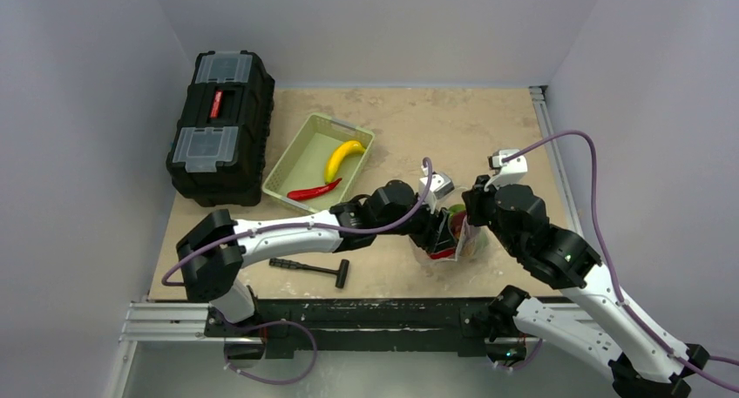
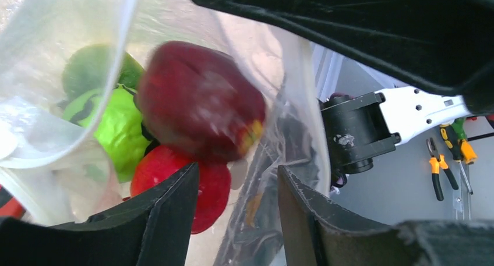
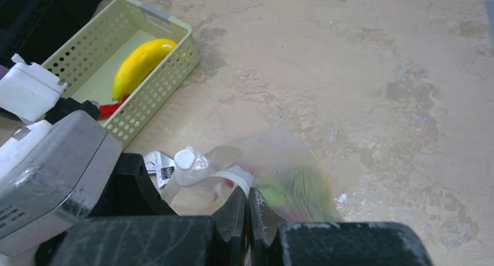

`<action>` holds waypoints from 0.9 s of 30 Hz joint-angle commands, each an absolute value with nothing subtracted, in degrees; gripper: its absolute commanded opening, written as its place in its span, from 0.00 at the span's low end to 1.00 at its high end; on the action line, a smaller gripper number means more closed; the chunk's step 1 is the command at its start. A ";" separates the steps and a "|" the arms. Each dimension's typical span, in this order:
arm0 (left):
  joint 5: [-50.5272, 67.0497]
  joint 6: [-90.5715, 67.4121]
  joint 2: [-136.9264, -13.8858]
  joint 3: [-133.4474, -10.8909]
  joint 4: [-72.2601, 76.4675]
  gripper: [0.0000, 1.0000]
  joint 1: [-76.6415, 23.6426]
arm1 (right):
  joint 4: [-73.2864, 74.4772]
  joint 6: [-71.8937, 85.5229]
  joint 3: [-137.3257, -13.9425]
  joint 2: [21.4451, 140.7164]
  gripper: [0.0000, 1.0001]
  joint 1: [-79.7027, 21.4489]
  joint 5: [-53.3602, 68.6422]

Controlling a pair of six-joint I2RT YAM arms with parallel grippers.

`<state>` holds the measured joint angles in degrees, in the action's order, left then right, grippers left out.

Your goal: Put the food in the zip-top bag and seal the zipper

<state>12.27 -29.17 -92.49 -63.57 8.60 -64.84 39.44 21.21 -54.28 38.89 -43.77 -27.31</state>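
The filling step appears to be in hand. The zip-top bag (image 1: 449, 243) stands on the bench (image 1: 488, 119) between the arms, with a green pepper (image 2: 110, 123), a red round fruit (image 2: 175, 187) and a dark red fruit (image 2: 198, 103) inside. The left pincer (image 2: 236, 181) is released at the mouth, gripping nothing. The right pincer (image 3: 247, 202) is clenched on the bag's rim. The banana (image 1: 343, 158) and chilli (image 1: 314, 191) lie in the basket (image 1: 289, 152), so fetching them likely comes next, before the zipper (image 3: 230, 174) is sealed.
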 commanded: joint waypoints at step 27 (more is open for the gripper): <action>-37.44 -53.20 -68.76 -54.59 -27.60 0.95 -45.29 | 37.02 21.09 -54.83 39.03 0.00 -43.95 -27.46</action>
<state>-32.34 -41.28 -68.82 -54.52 -18.11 -51.94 39.40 21.21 -54.26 39.24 -43.77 -27.38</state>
